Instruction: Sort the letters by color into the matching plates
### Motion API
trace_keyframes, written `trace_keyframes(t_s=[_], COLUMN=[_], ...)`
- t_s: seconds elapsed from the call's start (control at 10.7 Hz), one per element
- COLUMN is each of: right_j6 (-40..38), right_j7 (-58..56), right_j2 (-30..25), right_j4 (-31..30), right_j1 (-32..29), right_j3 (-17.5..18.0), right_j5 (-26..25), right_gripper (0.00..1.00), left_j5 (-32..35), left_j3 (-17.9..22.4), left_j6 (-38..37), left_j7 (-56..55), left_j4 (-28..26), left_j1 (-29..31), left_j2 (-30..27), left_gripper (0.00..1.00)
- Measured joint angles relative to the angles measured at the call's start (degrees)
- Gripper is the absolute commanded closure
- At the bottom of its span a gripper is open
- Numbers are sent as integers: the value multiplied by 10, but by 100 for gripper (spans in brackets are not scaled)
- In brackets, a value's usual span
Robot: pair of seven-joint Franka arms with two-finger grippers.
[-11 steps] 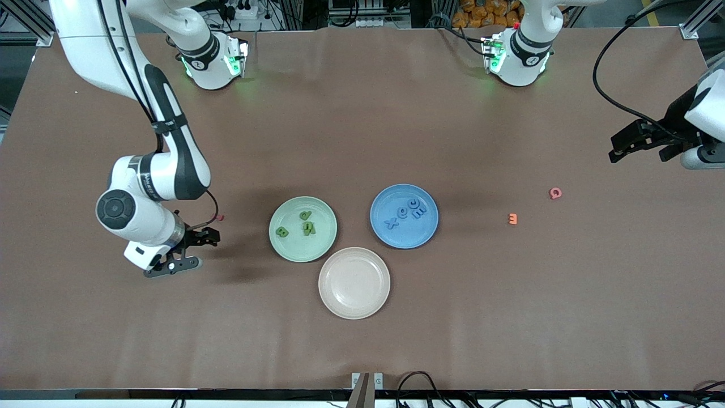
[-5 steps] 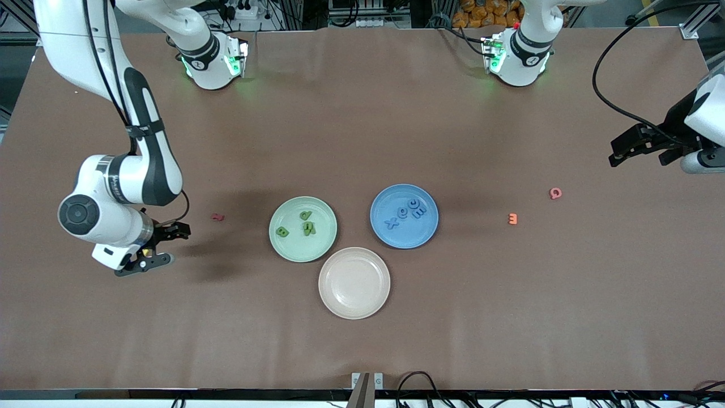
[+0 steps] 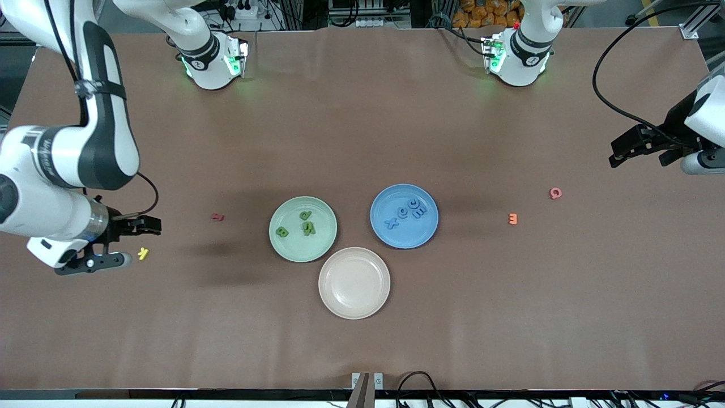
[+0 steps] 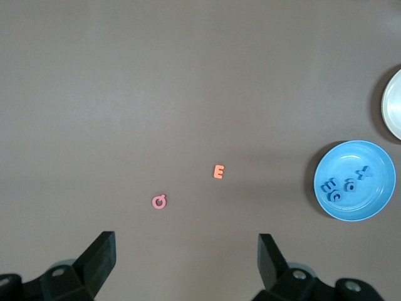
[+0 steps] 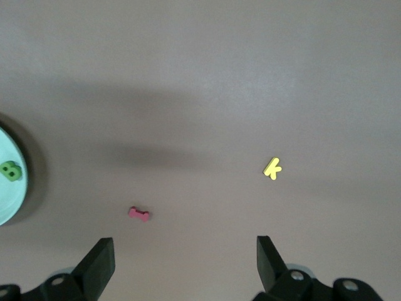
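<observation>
step: green and blue sorting looks done; both arms drawn out to the table ends, nothing held
green plate (image 3: 302,229): mid-table, green letters (image 3: 306,225) in it; only three can be made out in the front view
blue plate (image 3: 404,216): beside the green plate toward the left arm's end, four blue letters (image 3: 405,213) in it
beige plate (image 3: 354,283): nearer the front camera than the other two, just beside both, nothing in it
yellow letter (image 3: 143,254): loose on the table near the right arm's end
dark red letter (image 3: 217,216): loose, between the yellow letter and the green plate
orange letter (image 3: 512,218): loose toward the left arm's end
pink letter (image 3: 555,193): loose, near the orange letter, closer to the table edge at that end
right tool (image 3: 133,241): jaws wide apart, empty, over the table just beside the yellow letter
left tool (image 3: 640,144): jaws spread, empty, waiting over the left arm's edge of the table
next: judged, no plate matches the four leftover colors; if any go to the beige plate, the right tool is best placed to drop on the yellow letter; small flat piece, needs a centred low pinch
</observation>
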Motion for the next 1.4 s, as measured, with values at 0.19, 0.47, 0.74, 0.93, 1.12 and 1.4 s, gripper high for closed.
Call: trace_keyframes(t_s=[0.19,0.47,0.74,0.93,1.12,1.4], right_j6=[-7,-7,0,0,0,-2], right_j7=[8,13,105,123,111,63], right_j2=[1,2,-1,-4,-11,-35], right_j4=[7,10,22,34,38,39], right_j1=[-1,-2,-2,-4,-17,-43], right_j3=[0,0,3,2,-1,-6], right_j5=[0,0,46,57,57,41], right_gripper=[0,0,0,0,0,0], left_j5=[0,0,0,0,0,0], left_j3=[0,0,0,0,0,1], left_j6=[0,0,0,3,4,5], left_j7=[0,0,0,0,0,0], left_j4=[0,0,0,0,0,0], left_j1=[0,0,0,0,1,3], left_j2=[0,0,1,2,2,3], left_gripper=[0,0,0,0,0,0])
